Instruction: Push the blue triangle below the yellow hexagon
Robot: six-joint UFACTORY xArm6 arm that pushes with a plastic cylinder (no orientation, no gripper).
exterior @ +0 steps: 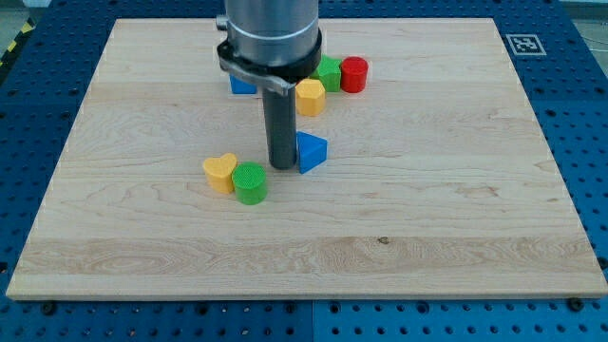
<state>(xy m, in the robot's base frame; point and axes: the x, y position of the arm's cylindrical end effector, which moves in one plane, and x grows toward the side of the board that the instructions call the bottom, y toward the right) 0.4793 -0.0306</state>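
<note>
The blue triangle (312,152) lies on the wooden board near the middle, a little toward the view's top. The yellow hexagon (310,97) sits above it, slightly to the view's left of straight above. My tip (282,165) stands on the board right against the blue triangle's left side; whether it touches cannot be told. The rod and the arm's grey body hide part of the board above the tip.
A green block (329,71) and a red cylinder (353,74) sit to the right of the yellow hexagon. Another blue block (242,85) peeks out left of the arm. A yellow heart (220,173) and a green cylinder (251,182) sit left of and below the tip.
</note>
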